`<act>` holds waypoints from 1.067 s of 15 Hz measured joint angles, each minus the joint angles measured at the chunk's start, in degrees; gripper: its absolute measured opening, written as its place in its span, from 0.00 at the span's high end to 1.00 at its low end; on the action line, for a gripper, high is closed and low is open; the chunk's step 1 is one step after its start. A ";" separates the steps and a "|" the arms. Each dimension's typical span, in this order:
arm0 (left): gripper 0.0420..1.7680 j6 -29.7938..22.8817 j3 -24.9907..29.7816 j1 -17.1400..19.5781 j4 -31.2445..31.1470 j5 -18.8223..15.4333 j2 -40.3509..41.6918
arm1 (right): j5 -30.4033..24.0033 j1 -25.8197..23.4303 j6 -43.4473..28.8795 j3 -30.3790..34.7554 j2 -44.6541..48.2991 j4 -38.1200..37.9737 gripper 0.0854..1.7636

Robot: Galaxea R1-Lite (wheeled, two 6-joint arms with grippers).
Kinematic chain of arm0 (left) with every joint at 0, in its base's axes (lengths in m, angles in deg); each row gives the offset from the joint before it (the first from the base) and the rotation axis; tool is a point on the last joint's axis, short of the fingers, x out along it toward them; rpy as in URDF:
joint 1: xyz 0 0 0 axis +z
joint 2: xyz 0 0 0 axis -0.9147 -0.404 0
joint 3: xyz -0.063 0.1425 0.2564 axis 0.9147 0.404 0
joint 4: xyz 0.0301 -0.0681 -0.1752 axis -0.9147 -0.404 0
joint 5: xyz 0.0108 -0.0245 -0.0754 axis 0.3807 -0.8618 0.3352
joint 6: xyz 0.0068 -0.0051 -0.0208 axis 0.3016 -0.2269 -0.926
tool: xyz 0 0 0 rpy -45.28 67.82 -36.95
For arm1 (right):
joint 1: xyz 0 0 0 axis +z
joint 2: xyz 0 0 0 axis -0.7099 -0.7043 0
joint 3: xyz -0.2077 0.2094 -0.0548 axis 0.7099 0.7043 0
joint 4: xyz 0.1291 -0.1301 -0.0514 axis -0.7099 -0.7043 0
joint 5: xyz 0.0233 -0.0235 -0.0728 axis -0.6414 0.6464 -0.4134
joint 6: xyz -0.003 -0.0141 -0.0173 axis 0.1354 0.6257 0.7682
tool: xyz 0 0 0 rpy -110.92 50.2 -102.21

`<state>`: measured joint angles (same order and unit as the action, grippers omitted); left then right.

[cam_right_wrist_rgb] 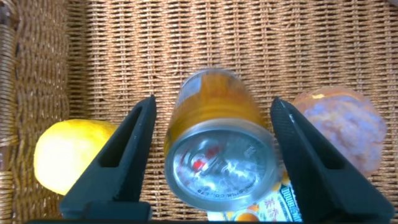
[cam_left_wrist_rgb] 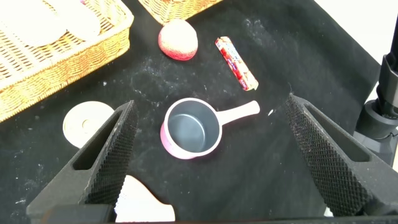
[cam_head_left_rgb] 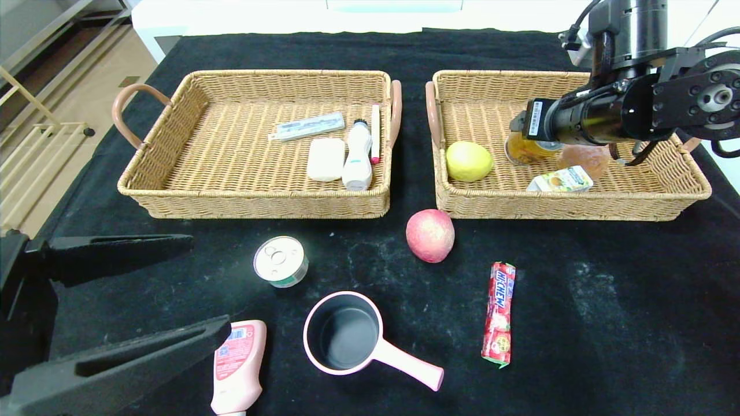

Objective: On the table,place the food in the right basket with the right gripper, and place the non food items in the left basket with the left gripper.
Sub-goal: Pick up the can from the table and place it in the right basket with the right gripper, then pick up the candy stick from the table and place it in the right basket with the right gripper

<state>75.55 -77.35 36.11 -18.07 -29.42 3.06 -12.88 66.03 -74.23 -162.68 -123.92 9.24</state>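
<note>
Between the right gripper's (cam_right_wrist_rgb: 211, 162) two black fingers (cam_right_wrist_rgb: 121, 158) lies a jar of orange fruit (cam_right_wrist_rgb: 217, 149), its metal lid toward the wrist; a narrow gap shows on each side, so the fingers stand parted and not pressing it. It rests in the right basket (cam_head_left_rgb: 578, 202), with a lemon (cam_right_wrist_rgb: 65, 152) to its left, a pale pink lump (cam_right_wrist_rgb: 342, 127) to its right and a small carton (cam_head_left_rgb: 559, 180) nearer. On the near left, the left gripper (cam_left_wrist_rgb: 208, 155) hovers wide open to the left of the pink saucepan (cam_left_wrist_rgb: 193, 129).
</note>
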 joint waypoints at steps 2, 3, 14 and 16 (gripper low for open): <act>0.03 0.00 0.00 0.00 -0.05 -0.05 0.00 | -0.02 0.00 -0.02 0.00 0.00 -0.11 0.19; 0.03 0.00 0.00 0.00 -0.05 -0.05 0.00 | 0.00 0.02 -0.02 0.00 0.02 -0.23 0.17; 0.03 0.44 0.11 -0.04 -0.22 -0.09 0.22 | 2.95 6.28 -0.44 5.84 10.59 -11.30 0.07; 0.03 0.49 0.11 -0.01 -0.22 -0.09 0.41 | 2.97 7.35 -1.60 10.01 13.92 -12.35 0.06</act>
<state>76.04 -77.24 36.10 -18.29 -29.50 3.47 -9.90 73.38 -75.83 -152.68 -110.00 -3.11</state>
